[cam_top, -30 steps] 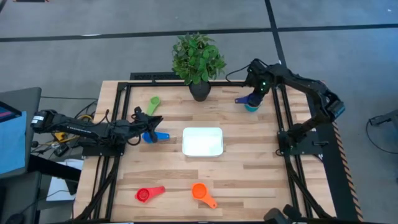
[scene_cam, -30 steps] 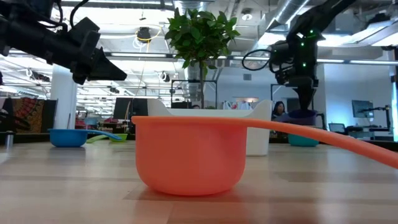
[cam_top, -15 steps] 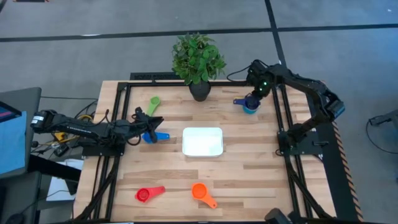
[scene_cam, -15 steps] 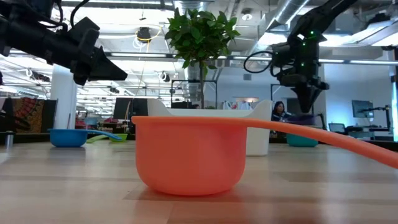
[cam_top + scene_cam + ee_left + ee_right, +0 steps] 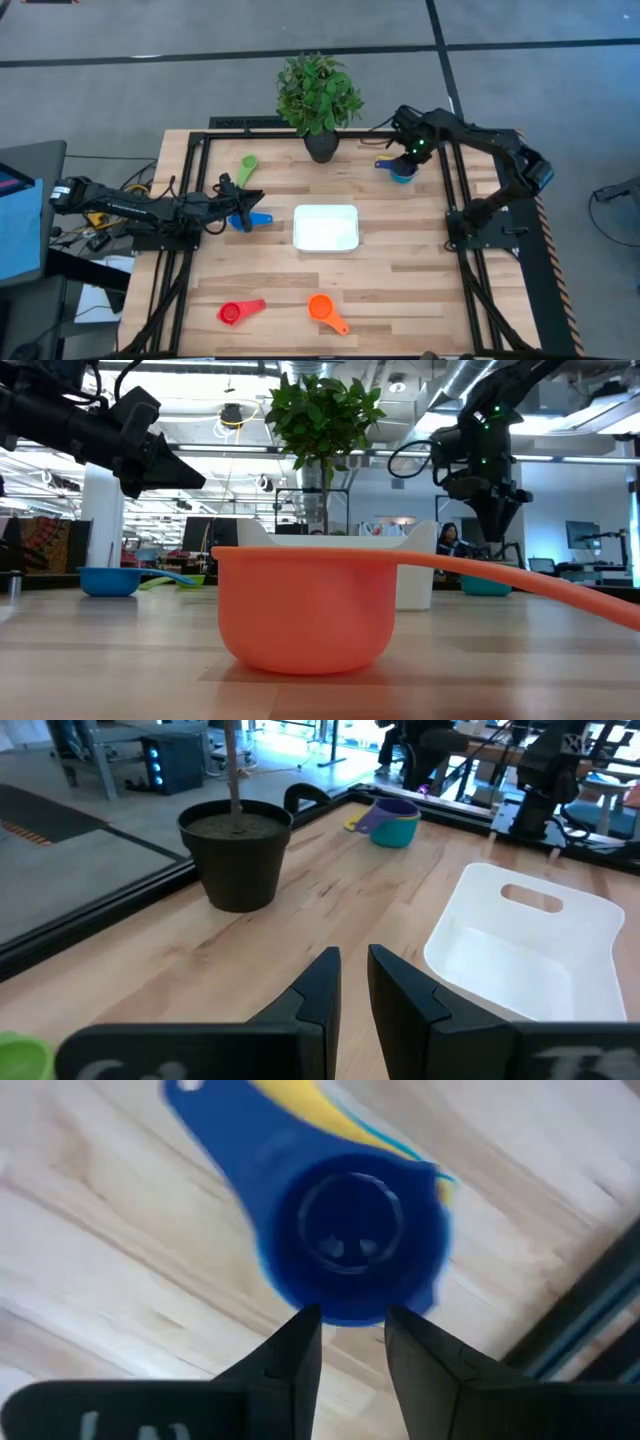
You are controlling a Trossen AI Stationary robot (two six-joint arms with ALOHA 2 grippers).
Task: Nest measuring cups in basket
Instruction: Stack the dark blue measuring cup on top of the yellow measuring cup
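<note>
Right gripper (image 5: pixel 348 1335) hovering over stacked cups (image 5: pixel 350 1240) at far right table edge, fingers (image 5: pixel 290 1355) slightly parted, grasping nothing; stack just beyond fingertips, handle slanting away. Left gripper (image 5: pixel 352 982) farther, idle.

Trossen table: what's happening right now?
The right gripper is over a small stack of cups at the table's far right, near the plant pot; its wrist camera looks straight down into the dark blue cup on top, fingers apart. The left gripper waits over the blue cup at the left. The basket is empty. Green, red and orange cups lie loose on the table.
</note>
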